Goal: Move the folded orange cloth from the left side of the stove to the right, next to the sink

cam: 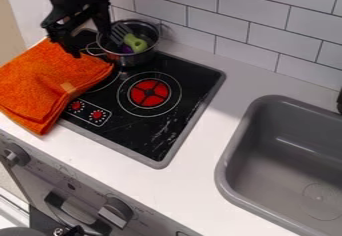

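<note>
Nearest the camera, a dark rounded thing [20,232] lies at the bottom left corner, beside the oven front with its handle [77,214] and knob [116,213]. Above, on the white counter [200,142], sits the black cooktop [180,80], its red burner [148,93] near the middle. The grey sink [264,130] is on the right.

The gripper [91,44] hangs at the upper left, over the cooktop's far left corner, next to the pot [137,59] and above the edge of the orange cloth [47,82]. Its two fingers stand well apart, and no thing can be seen held between them. The pot stands upright at the back of the cooktop, with a grey slotted tool [120,34], a green thing [135,43] and a purple thing [126,48] already inside it. The cloth, folded and rumpled, lies partly on the counter and partly over the cooktop's left side; both pot and cloth are ungrasped.

The pot's wall hides the lower parts of its contents, and the purple thing is mostly covered by the green one. Whether a fingertip touches the pot's handle cannot be told. The cloth covers part of the cooktop's left side, and the frame cuts off the sink, the dark rounded thing and the arm's upper end.
</note>
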Controlling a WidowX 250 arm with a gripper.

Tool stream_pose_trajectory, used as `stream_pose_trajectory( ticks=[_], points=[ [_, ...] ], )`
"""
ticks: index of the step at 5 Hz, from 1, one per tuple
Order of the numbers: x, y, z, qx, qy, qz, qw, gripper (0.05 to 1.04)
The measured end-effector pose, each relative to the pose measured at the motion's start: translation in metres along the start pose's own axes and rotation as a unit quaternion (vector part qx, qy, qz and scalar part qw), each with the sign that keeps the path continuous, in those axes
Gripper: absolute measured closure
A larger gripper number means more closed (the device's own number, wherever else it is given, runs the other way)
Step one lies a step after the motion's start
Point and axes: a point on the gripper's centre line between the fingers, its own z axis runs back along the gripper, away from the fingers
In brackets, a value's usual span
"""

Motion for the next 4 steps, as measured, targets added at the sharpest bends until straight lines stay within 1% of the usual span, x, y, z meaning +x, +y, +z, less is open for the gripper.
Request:
stream_pose_trajectory(
  ticks=[1, 2, 3, 4],
  points=[
    [0.011, 0.017, 0.006, -0.005, 0.005, -0.035, 0.9994, 0.125],
    [0.020, 0.028, 0.012, -0.014, 0.015, -0.034, 0.9992, 0.366],
    [0.038, 0.038, 0.017, 0.021, -0.015, -0.062, 0.9977, 0.639],
    [0.050, 0.049, 0.009, 0.045, -0.021, -0.072, 0.9961, 0.864]
  ],
)
